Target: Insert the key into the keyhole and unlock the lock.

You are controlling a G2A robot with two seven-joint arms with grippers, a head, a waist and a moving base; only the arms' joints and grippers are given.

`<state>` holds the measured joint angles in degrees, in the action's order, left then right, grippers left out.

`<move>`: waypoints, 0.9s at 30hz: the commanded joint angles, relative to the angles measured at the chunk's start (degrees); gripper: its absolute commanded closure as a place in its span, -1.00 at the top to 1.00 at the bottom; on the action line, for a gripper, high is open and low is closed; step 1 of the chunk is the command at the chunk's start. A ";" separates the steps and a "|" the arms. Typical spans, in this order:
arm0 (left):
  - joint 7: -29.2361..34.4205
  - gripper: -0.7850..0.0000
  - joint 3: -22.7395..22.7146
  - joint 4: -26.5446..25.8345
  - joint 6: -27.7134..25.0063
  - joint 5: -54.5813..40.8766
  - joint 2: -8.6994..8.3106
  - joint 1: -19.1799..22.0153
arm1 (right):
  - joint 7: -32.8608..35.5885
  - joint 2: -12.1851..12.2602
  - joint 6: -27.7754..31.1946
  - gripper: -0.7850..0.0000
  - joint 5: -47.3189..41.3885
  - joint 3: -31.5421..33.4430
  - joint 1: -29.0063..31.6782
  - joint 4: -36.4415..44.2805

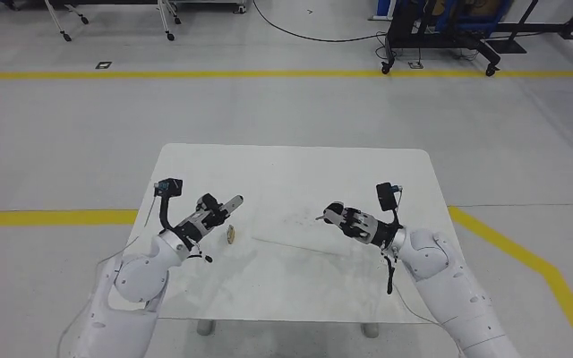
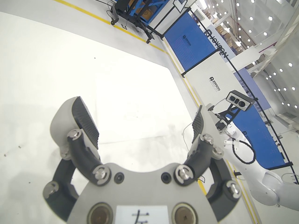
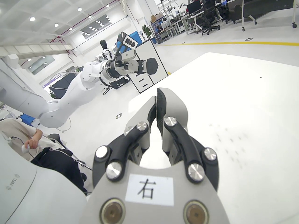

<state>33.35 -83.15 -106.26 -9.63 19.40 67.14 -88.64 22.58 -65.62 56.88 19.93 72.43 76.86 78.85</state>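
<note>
The left jaws hang over the desk's [image 1: 295, 179] left half, well in from its left edge. They stand wide apart, and nothing lies between the ribbed pads [image 2: 85, 120].

Just beside them, toward the near edge, a small brass-coloured thing [image 1: 231, 234] lies on the desk. By colour and shape it is probably the lock, though it is too small to be sure. I cannot tell which way its keyhole faces.

The right jaws hang over the right half, well apart from that piece. They are pressed together, and the pads [image 3: 161, 108] meet at the tips. In the top view a thin dark sliver [image 1: 319, 217] pokes out toward the desk's middle. It may be the key, but I cannot tell.

The step in hand looks like bringing the open left jaws to the sliver in the right jaws, to pass or regrasp it, and nothing is joined yet. To do it well:
- Bring the open left jaws level across to the sliver at the right jaws' tips.
- Close firmly, so the sliver cannot twist.
- Let the right jaws go only as the left ones take hold of it.
- Only then line up the key along the keyhole's axis, slowly, because a small tilt would jam it.
</note>
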 commanded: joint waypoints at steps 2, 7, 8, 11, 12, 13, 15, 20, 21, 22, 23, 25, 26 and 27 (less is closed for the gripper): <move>7.94 1.00 1.57 1.61 -2.19 -15.21 0.12 1.42 | 1.73 -0.25 -2.12 -1.00 -5.64 -2.38 -1.97 -2.05; 24.54 1.00 4.81 7.41 4.17 -40.88 0.53 7.70 | 5.20 -0.80 -2.80 -1.00 -13.00 -6.47 -5.37 -4.63; 26.34 1.00 5.29 7.96 4.96 -41.91 0.51 8.89 | 5.78 -0.87 -2.64 -1.00 -13.94 -7.06 -5.80 -4.99; 24.29 1.00 7.16 8.12 4.10 -36.23 0.49 10.73 | 7.23 -1.01 -1.68 -1.00 -17.15 -8.51 -6.63 -5.98; 23.90 1.00 8.19 8.38 3.99 -35.93 0.59 10.91 | 7.89 -1.04 -1.23 -1.00 -18.49 -9.05 -6.84 -6.22; 23.79 1.00 8.99 9.06 4.03 -36.29 0.69 11.30 | 8.68 -1.05 -0.91 -1.00 -19.89 -9.54 -7.06 -6.52; 22.32 0.44 10.29 10.69 3.89 -35.40 0.86 12.37 | 10.97 -1.03 -0.52 -1.00 -23.05 -10.68 -7.55 -6.98; 13.34 0.01 14.01 10.89 -0.13 -20.73 1.02 12.79 | 14.65 -0.65 0.42 -1.00 -29.07 -11.27 -8.45 -8.13; 12.71 0.07 14.56 10.97 -0.30 -20.85 1.10 12.67 | 15.02 -0.57 0.49 -1.00 -29.53 -11.25 -8.52 -8.24; 12.79 0.08 14.98 11.19 -0.42 -21.50 1.16 12.69 | 15.36 -0.51 0.30 -1.00 -29.82 -11.28 -8.57 -8.40; 12.95 0.01 15.18 11.50 -0.61 -21.87 1.18 12.87 | 15.68 -0.48 0.07 -1.00 -30.09 -11.40 -8.68 -8.44; 13.24 -0.09 15.54 11.98 -1.03 -21.78 1.17 13.23 | 16.27 -0.48 -0.60 -1.00 -30.53 -11.81 -9.00 -8.59; 13.30 -0.12 15.71 12.14 -1.22 -21.78 1.17 13.36 | 16.51 -0.49 -1.04 -1.00 -30.60 -12.03 -9.22 -8.78; 13.48 -0.15 15.86 12.28 -1.40 -21.83 1.16 13.49 | 16.65 -0.53 -1.44 -1.00 -30.73 -12.26 -9.47 -8.96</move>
<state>46.69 -67.45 -94.13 -10.84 -2.50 68.31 -75.29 39.07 -66.11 55.87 -10.69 60.39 67.65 70.07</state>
